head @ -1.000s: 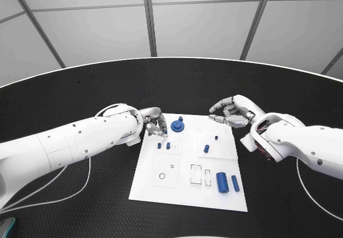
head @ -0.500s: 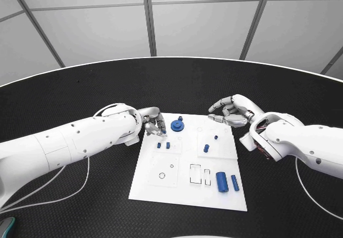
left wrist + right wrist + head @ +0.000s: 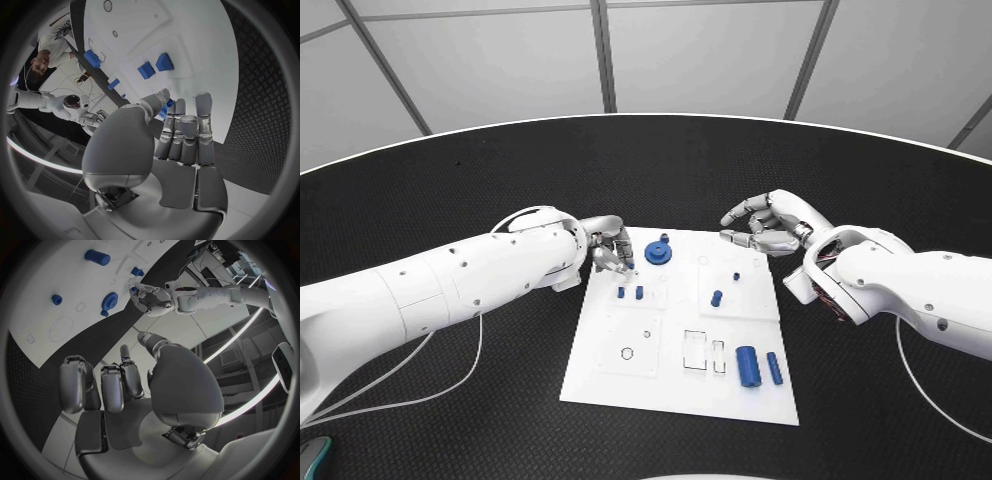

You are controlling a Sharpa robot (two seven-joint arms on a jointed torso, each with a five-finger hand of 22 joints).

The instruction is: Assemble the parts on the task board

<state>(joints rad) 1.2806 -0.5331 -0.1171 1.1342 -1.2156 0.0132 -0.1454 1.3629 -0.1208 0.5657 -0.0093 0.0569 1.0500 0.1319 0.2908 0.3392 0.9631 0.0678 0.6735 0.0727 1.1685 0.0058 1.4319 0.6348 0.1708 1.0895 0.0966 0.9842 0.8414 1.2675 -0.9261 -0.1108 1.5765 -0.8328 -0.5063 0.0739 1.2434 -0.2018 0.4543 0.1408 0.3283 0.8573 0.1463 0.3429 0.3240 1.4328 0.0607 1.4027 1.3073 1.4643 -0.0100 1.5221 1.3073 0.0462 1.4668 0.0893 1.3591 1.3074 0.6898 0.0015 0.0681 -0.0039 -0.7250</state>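
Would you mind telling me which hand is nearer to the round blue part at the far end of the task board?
Left. The left hand sits just beside the round blue part, while the right hand hovers farther off, past the task board's far right corner.

Round black table (image 3: 473, 160) with a fine diamond-textured mat and a thin white rim along the far edge. Behind it, pale grey wall panels (image 3: 488, 55) divided by dark seams that fan outward toward the top. Even, soft light throughout. In the right wrist view, a bright curved light strip (image 3: 247, 332) on a dark ceiling.
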